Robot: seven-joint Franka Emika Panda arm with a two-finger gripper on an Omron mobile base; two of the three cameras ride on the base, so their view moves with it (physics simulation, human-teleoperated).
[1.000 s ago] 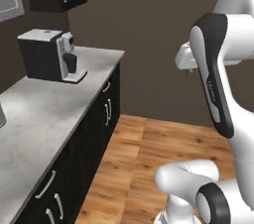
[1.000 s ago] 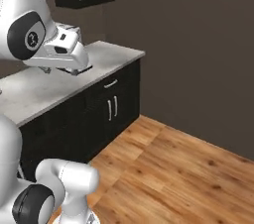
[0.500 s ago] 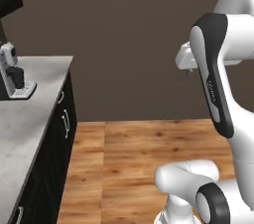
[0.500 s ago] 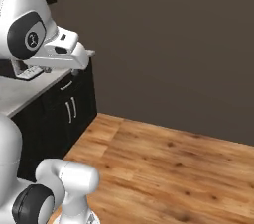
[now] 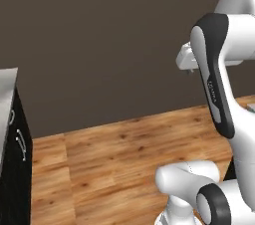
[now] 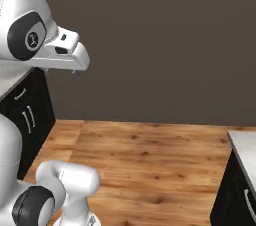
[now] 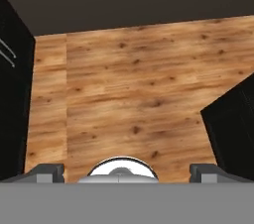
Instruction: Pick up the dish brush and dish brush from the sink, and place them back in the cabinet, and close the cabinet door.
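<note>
Wooden plank floor (image 7: 134, 89) runs between black base cabinets (image 5: 17, 169) and a dark wall (image 6: 165, 45).

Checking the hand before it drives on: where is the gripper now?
In the hand view the gripper hangs open and empty over the wooden floor, between two black cabinets.

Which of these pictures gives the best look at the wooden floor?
The hand view: it looks down on the wooden floor, boards spread between black cabinets. Both base views show the floor at a slant, partly behind the robot's body.
</note>
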